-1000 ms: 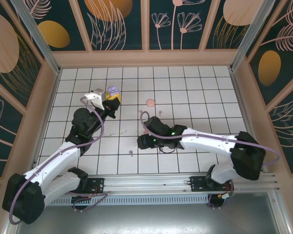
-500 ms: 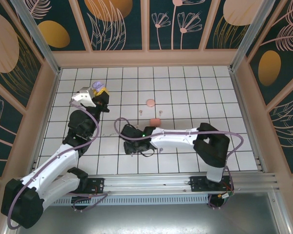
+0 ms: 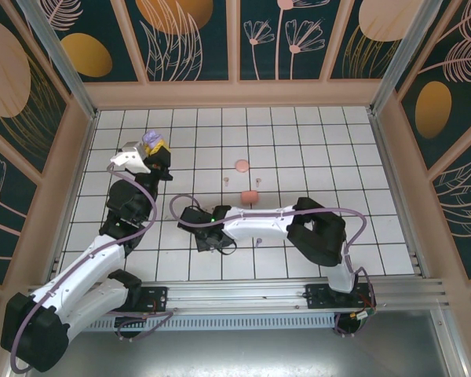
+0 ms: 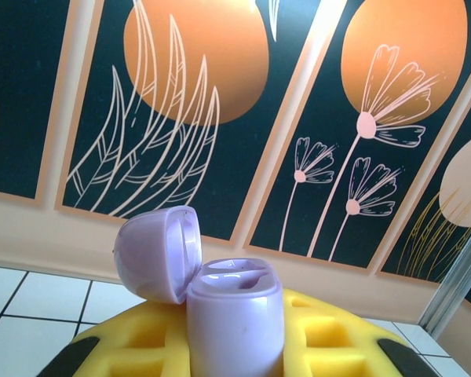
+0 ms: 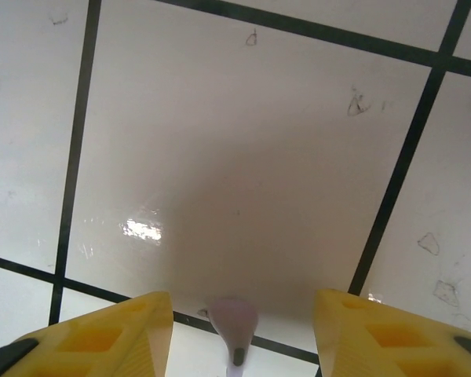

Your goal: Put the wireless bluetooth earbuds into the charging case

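one lilac case (image 4: 234, 314) (hinged open), one lilac earbud (image 5: 234, 326).

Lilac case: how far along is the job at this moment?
Done: the left end effector grips the lilac case, lid open, sockets seemingly empty. In hand: the right end effector, jaws open, straddles a lilac earbud on the tile. Left: grasping and seating it.

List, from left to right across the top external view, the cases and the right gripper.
lilac charging case → right gripper → pale pink case; the coral case overlaps the pink one in this order, so it is left out.
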`<act>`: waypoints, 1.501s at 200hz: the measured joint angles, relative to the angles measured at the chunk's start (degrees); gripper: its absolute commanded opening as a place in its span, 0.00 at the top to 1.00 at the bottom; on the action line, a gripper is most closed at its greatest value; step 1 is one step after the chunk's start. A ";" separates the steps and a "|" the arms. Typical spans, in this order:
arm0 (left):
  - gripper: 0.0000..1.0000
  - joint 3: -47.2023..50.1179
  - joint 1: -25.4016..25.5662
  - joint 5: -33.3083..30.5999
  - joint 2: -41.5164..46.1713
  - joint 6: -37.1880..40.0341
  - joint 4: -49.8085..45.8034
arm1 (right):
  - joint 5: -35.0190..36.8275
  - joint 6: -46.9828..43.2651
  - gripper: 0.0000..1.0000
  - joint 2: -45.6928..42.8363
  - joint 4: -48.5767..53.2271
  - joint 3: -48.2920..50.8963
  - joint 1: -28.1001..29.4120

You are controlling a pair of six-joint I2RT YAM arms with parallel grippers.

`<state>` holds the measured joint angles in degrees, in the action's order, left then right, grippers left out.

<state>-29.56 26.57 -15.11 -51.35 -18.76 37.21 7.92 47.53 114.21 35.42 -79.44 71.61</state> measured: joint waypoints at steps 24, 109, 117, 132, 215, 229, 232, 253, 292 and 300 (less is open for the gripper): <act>1.00 0.22 0.00 -0.02 0.00 0.00 0.07 | 0.00 0.00 0.54 0.79 0.55 -0.90 0.02; 1.00 0.44 0.00 -0.39 0.00 0.04 0.28 | 0.02 -0.02 0.61 2.69 1.86 -2.08 0.15; 1.00 0.44 0.00 -0.39 0.00 0.04 0.28 | 0.09 -0.02 0.62 2.82 2.14 -2.23 0.17; 1.00 0.44 0.00 -0.39 0.00 0.04 0.28 | 0.17 -0.02 0.63 2.86 2.34 -2.34 0.20; 1.00 0.44 0.00 -0.37 0.00 0.04 0.28 | 1.53 -0.02 0.68 3.28 3.30 -2.86 1.16; 1.00 0.44 0.00 -0.37 0.00 0.04 0.28 | 1.70 -0.02 0.69 3.30 3.45 -2.95 1.22; 1.00 0.44 0.00 -0.37 0.00 0.04 0.28 | 1.73 0.00 0.69 3.32 3.45 -2.95 1.25; 1.00 0.44 0.00 -0.37 0.00 0.04 0.28 | 1.73 0.00 0.71 3.32 3.52 -2.97 1.27; 1.00 0.44 0.00 -0.33 -0.02 0.02 0.28 | 2.12 0.00 0.77 3.32 3.56 -2.99 1.64; 1.00 0.44 0.00 -0.31 -0.02 0.02 0.28 | 2.27 0.00 0.77 3.32 3.58 -2.99 1.68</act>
<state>-29.12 26.57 -15.42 -51.37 -18.74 37.50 10.20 47.53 117.54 39.00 -82.43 73.30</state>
